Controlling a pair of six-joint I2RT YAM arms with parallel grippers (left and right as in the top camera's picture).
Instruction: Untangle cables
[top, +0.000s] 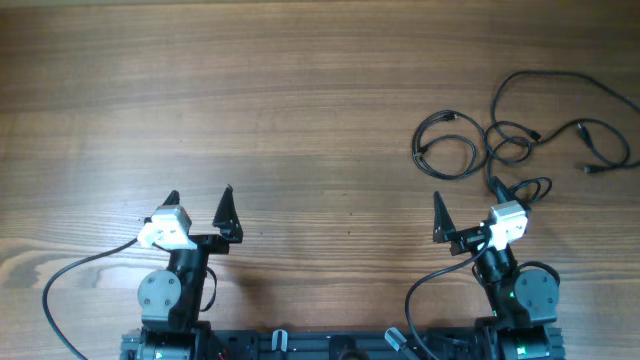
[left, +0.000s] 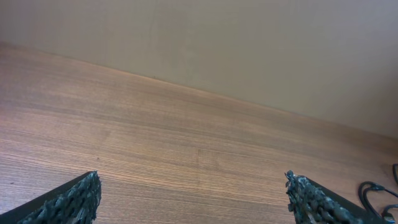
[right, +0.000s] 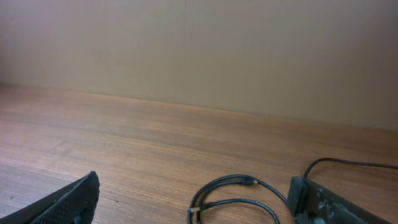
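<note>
The cables lie at the table's right rear, in front of my right gripper. A small coiled loop (top: 446, 146) sits on the left and a knotted cluster (top: 510, 145) is in the middle. From the cluster a long cord (top: 597, 150) runs off to the right with plug ends. My right gripper (top: 468, 205) is open just short of them. In the right wrist view the coiled loop (right: 249, 182) lies on the wood ahead, between the spread fingers of the gripper (right: 196, 200), which hold nothing. My left gripper (top: 200, 205) (left: 194, 196) is open over bare wood, far from the cables.
The wooden tabletop (top: 250, 90) stretches left and back. A plain wall (right: 199, 56) rises behind the far edge. Each arm's own thick black cable (top: 70, 275) trails by its base at the front edge. A bit of cable (left: 373, 193) shows at the far right of the left wrist view.
</note>
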